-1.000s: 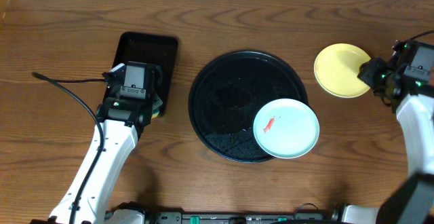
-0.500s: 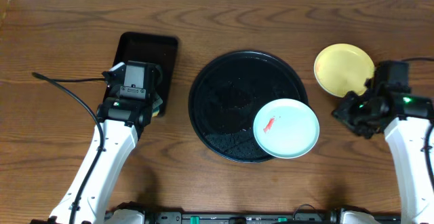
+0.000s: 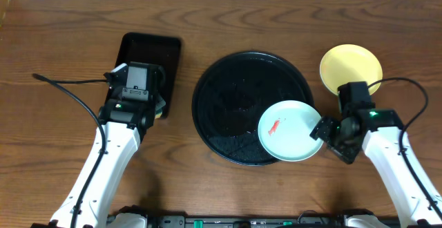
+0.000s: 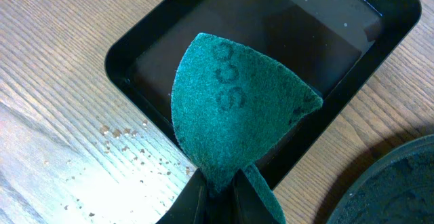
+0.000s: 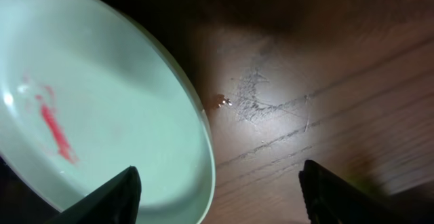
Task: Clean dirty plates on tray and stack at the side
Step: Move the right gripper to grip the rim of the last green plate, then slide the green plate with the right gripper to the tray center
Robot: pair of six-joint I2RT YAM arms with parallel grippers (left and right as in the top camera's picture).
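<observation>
A light blue-green plate point(image 3: 291, 130) with a red smear rests on the right edge of the round black tray point(image 3: 228, 107), overhanging its rim; it also shows in the right wrist view point(image 5: 95, 108). A pale yellow plate point(image 3: 352, 69) lies on the table at the right. No white plate is in view. My right gripper point(image 3: 324, 130) is open, its fingers point(image 5: 220, 193) straddling the blue-green plate's right rim. My left gripper point(image 4: 217, 200) is shut on a green scouring pad point(image 4: 234, 108) above the rectangular tray.
A small rectangular black tray point(image 3: 146, 62) stands left of the round tray; it also shows in the left wrist view point(image 4: 298, 41). Crumbs lie on the wood beside it point(image 4: 129, 146). My left arm's black cable point(image 3: 69, 93) loops above the table at the left.
My right arm has moved from the yellow plate down and left to the blue-green plate's right rim. The left arm and the plates have not moved.
</observation>
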